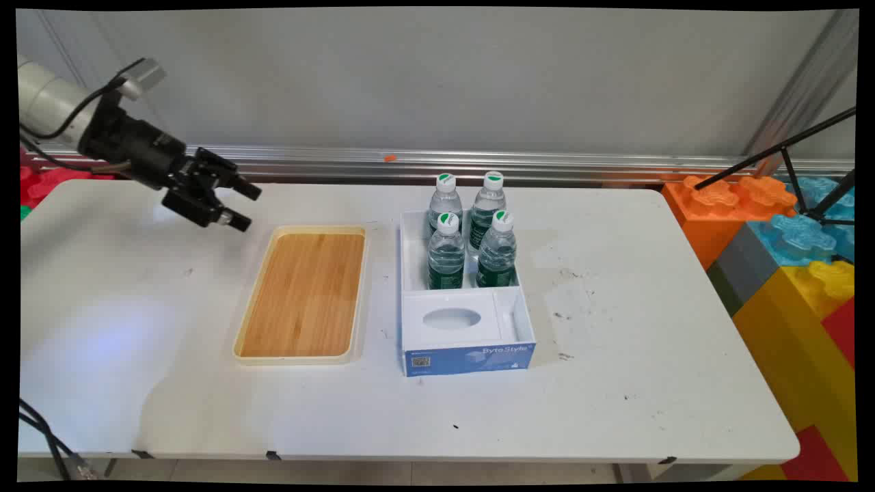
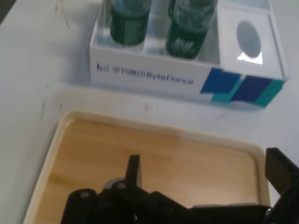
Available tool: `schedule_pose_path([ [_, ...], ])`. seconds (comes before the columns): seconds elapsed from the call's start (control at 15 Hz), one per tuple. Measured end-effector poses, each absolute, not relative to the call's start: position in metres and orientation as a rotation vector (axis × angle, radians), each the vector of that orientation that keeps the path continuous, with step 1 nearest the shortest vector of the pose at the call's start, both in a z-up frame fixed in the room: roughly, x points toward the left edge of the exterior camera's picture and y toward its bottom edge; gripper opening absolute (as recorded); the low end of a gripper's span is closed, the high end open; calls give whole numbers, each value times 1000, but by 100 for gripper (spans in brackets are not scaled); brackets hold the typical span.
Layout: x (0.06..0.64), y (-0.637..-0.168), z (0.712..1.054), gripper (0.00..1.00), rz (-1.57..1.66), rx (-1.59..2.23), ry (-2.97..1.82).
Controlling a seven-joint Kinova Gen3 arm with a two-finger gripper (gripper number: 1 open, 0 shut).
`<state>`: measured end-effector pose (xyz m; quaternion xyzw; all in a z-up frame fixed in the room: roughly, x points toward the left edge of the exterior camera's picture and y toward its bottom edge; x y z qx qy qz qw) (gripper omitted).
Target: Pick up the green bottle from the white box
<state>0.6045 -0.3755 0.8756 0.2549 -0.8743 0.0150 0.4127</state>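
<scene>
My gripper point(image 1: 245, 206) hangs open above the table's back left, holding nothing, just left of the far end of a wooden tray point(image 1: 304, 294) with a cream rim. In the hand view the tray point(image 2: 154, 163) lies empty beneath the gripper point(image 2: 205, 170), whose fingers point(image 2: 133, 169) stand wide apart. Right of the tray stands a white and blue box point(image 1: 465, 342) with several water bottles point(image 1: 446, 251) upright in its far half. The hand view shows the box point(image 2: 187, 79) beyond the tray, with two bottles point(image 2: 187, 28) visible in it.
A white insert with an oval hole point(image 1: 452, 318) fills the box's near half. Large coloured toy blocks point(image 1: 786, 253) stand off the table's right end, with a black tripod point(image 1: 806, 178) over them. Red blocks point(image 1: 41, 181) sit behind the arm.
</scene>
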Motion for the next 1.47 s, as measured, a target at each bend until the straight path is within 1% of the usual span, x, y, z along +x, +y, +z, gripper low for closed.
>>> schedule_pose_path([
  [0.53,555,-385,867,100,52,644,-2127],
  [1.47,480,-397,825,100,64,646,-2053],
])
